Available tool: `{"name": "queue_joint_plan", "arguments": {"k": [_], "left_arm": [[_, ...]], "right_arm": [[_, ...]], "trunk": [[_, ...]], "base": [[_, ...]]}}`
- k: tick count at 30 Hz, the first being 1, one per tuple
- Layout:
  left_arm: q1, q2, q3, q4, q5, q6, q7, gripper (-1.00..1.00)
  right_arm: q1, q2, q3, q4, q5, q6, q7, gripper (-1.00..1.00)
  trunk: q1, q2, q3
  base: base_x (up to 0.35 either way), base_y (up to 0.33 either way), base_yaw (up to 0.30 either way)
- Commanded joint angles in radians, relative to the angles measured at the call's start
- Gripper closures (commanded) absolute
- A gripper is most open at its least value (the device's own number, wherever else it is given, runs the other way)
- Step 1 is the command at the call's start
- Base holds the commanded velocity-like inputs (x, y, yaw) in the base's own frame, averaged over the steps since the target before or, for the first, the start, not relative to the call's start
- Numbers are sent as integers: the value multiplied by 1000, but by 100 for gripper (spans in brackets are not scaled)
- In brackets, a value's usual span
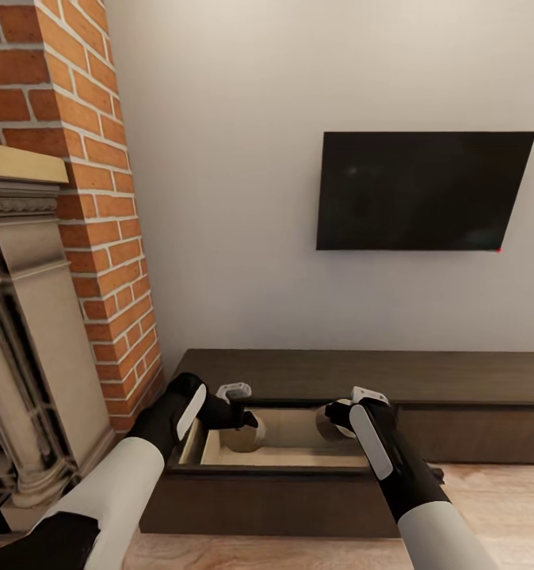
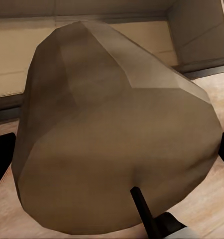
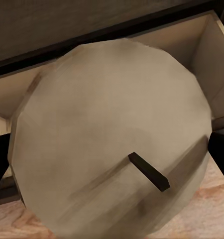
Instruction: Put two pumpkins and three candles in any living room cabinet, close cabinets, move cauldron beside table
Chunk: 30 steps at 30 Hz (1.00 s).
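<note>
Over the open drawer: both arms reach down in front of the cabinet [image 1: 362,380], whose pulled-out drawer [image 1: 299,457] shows a pale beige inside.
Left hand [image 1: 237,418]: grasping a tan candle [image 2: 112,134], a faceted stub with a dark wick at one end, held just above the drawer's left part.
Right hand [image 1: 340,418]: grasping a paler, greyish candle [image 3: 112,139], round and blunt, wick pointing toward the wrist camera, over the drawer's right part.
Handling, as I judge it: both candles look stiff, smooth-sided and light, so they could slide in a loose grip; wax would likely dent or chip if dropped.
Where to take hold: across the broad middle of the body, well clear of the thin wick.
Next move, my guess: lower each candle to the drawer floor before releasing.
Room around: brick fireplace [image 1: 69,158] beside the cabinet, dark TV [image 1: 421,190] on the wall above.
</note>
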Motion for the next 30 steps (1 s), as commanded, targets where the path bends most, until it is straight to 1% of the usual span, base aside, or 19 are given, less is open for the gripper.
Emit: {"name": "queue_joint_plan", "arguments": {"k": [1, 7, 11, 19, 23, 24, 27, 30], "left_arm": [[-1, 1, -4, 0, 10, 4, 4, 100], [-1, 1, -6, 1, 10, 4, 4, 100], [-1, 2, -7, 1, 10, 4, 5, 100], [-1, 2, -7, 0, 10, 4, 4, 100], [-1, 2, -7, 0, 10, 4, 4, 100], [-1, 2, -7, 0, 10, 4, 4, 100], [-1, 2, -7, 0, 10, 4, 4, 100], [-1, 2, -7, 0, 10, 4, 5, 100]], "right_arm": [[-1, 0, 1, -1, -9, 1, -10, 100], [-1, 0, 2, -1, -9, 1, -10, 100], [0, 0, 2, -1, -9, 1, -10, 100], [-1, 2, 3, 0, -10, 1, -10, 100], [-1, 25, 22, 12, -8, 3, -11, 100], [-2, 32, 37, 31, -8, 3, -13, 100], [-6, 43, 60, 65, -8, 8, -17, 100], [-16, 49, 71, 90, -9, 14, -21, 100]], "trunk": [[0, -1, -1], [0, -1, -1], [0, -1, -1], [0, -1, -1], [0, -1, -1], [0, -1, -1], [0, -1, -1], [0, -1, -1]], "base": [[209, 43, 0], [156, 2, 0], [184, -107, 0], [94, -89, 0], [36, -42, 0], [14, -16, 0], [9, -10, 0], [4, -4, 0]]}}
